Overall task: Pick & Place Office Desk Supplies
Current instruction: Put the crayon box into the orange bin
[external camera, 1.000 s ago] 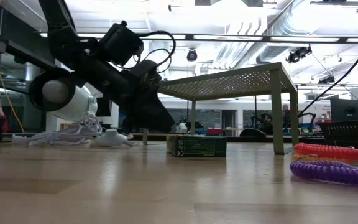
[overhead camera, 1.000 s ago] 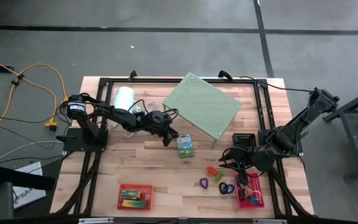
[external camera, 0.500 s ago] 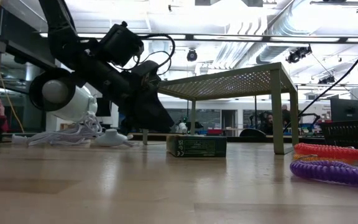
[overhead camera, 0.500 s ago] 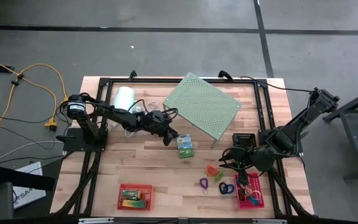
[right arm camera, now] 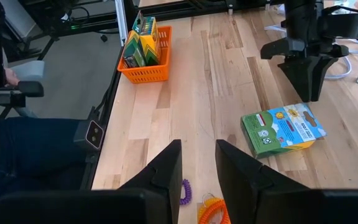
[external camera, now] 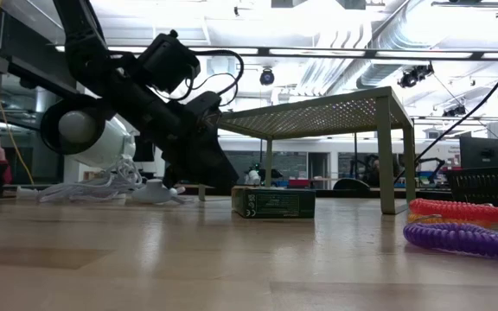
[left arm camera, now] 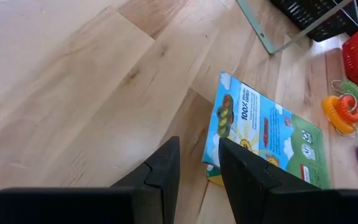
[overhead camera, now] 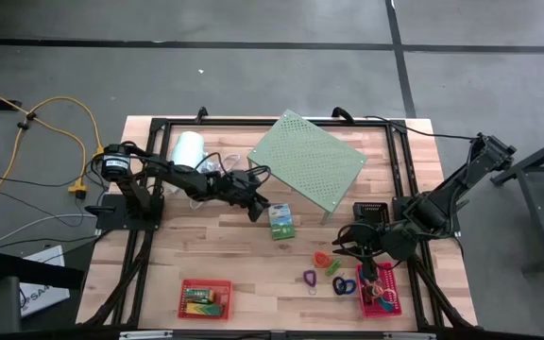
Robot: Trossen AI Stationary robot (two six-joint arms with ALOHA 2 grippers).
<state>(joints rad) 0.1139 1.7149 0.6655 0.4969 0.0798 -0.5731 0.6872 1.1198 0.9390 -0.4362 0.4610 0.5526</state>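
Observation:
A green-white box (overhead camera: 280, 222) lies flat on the wood, also seen in the left wrist view (left arm camera: 266, 143) and the low view (external camera: 273, 203). My left gripper (overhead camera: 256, 212) (left arm camera: 199, 149) hovers low just left of the box, fingers part open and pointing down, touching nothing. My right gripper (overhead camera: 348, 243) (right arm camera: 197, 149) is part open and waits above bare wood by the coloured coil loops (overhead camera: 327, 264). A red basket (overhead camera: 204, 297) near the near edge holds two green-yellow boxes. A pink basket (overhead camera: 379, 293) holds small items.
A pale green perforated shelf (overhead camera: 307, 161) stands just behind the box. The white cylinder (overhead camera: 189, 151) and its cord lie far left. A black mesh basket (overhead camera: 371, 210) sits by the shelf's right leg. A person's lap (right arm camera: 30, 149) shows beyond the table's edge.
My left gripper has sunk a little toward the table beside the green-white box. The box and the other things have stayed where they were.

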